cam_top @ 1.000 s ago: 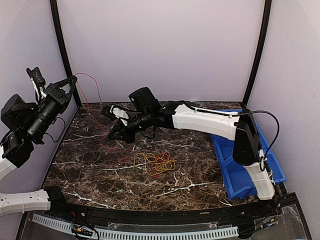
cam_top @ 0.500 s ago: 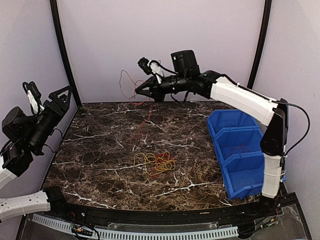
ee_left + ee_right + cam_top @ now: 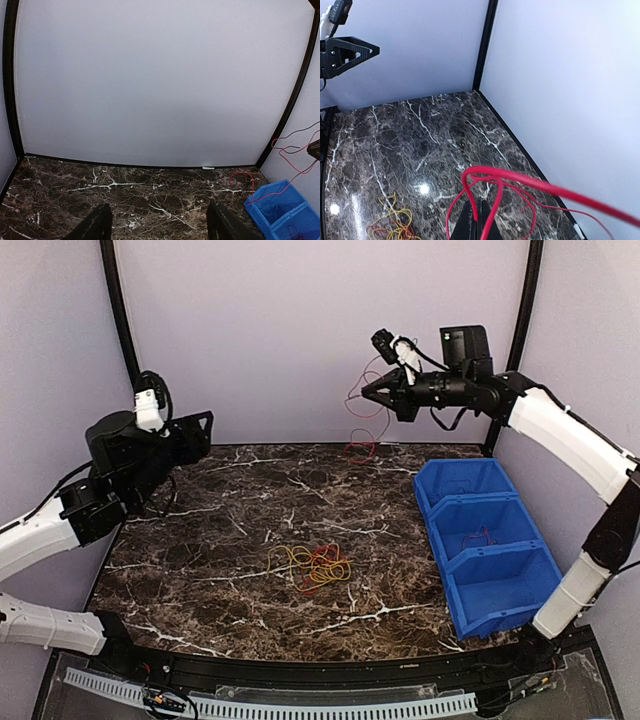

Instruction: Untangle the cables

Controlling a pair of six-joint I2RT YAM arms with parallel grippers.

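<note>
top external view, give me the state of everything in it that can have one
left end effector: open, empty, held above the table
right end effector: shut on the red cable, high at the back
red cable: hanging apart from the bundle, lower end clear of the table
cable bundle: tangled, lying mid-table, untouched
blue bin: thin red wire in the middle compartment

A dark marble table (image 3: 200,570) is carrying a tangled bundle of yellow, orange and red cables (image 3: 312,565) near its middle. A blue bin (image 3: 478,501) is sitting along its right edge. The low end of a red cable (image 3: 360,448) is hanging in the air above the table.
</note>
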